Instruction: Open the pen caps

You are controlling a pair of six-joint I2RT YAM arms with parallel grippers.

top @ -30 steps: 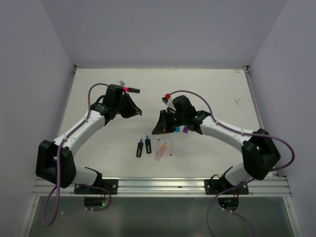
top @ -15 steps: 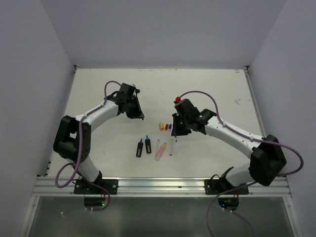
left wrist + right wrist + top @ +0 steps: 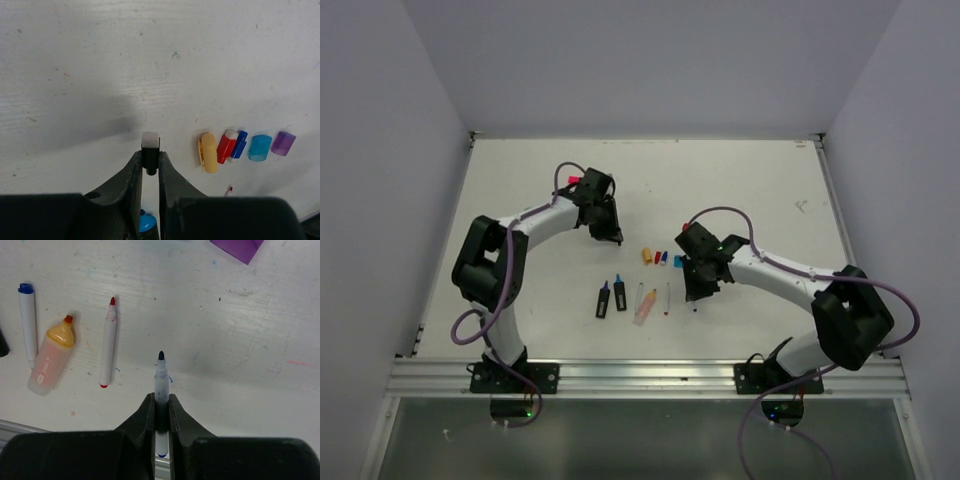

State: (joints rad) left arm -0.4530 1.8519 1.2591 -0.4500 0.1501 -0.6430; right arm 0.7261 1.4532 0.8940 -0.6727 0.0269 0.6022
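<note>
Right gripper (image 3: 161, 399) clamps uncapped pen (image 3: 161, 374), likely bound for bare pens (image 3: 107, 342) leftward; left gripper (image 3: 150, 159) pinches cap (image 3: 150, 142), loose caps (image 3: 235, 146) rightward.

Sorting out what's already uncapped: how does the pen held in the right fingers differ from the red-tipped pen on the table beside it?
The held pen has a dark blue tip; the red-tipped pen a red one. The held pen is clamped between the right fingers; the red-tipped pen lies free on the table. Both are slim, white-barrelled and uncapped, tips pointing the same way.
</note>
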